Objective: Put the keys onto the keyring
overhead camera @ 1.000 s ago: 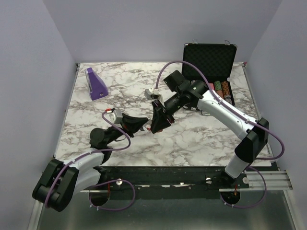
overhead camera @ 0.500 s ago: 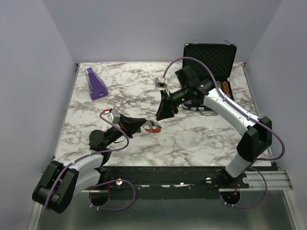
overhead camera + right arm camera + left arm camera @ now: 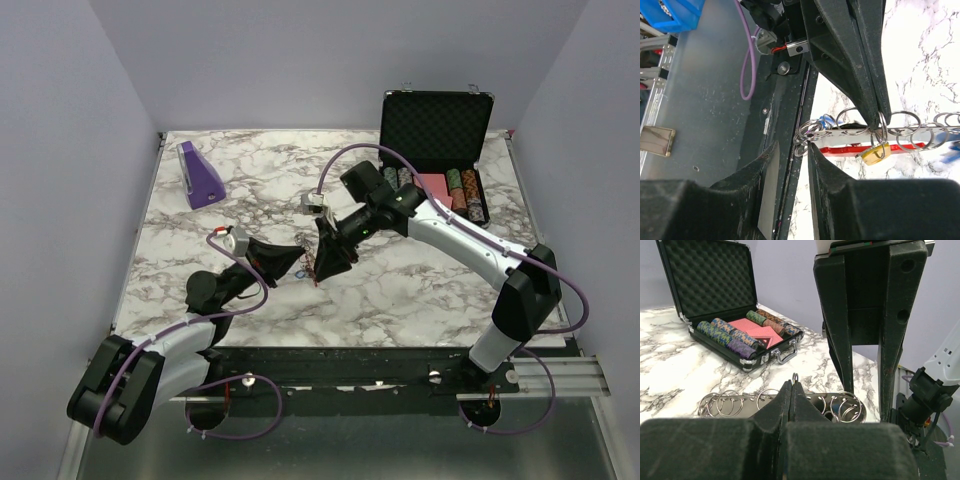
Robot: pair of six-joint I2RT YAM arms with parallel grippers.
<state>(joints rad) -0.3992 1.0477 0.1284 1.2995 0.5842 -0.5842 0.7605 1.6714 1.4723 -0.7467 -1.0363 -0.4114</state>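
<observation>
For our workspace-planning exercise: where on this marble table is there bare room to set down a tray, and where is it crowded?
Bare: the back strip between the purple wedge and the open case; the near-right table in front of the right arm. Crowded: the centre, where left gripper and right gripper meet at the keyring.

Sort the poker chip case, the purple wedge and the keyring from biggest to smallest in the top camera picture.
1. poker chip case
2. purple wedge
3. keyring, tiny and partly hidden

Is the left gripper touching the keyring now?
Touching. In the right wrist view the left gripper pinches one ring of the keyring between its closed tips.
</observation>
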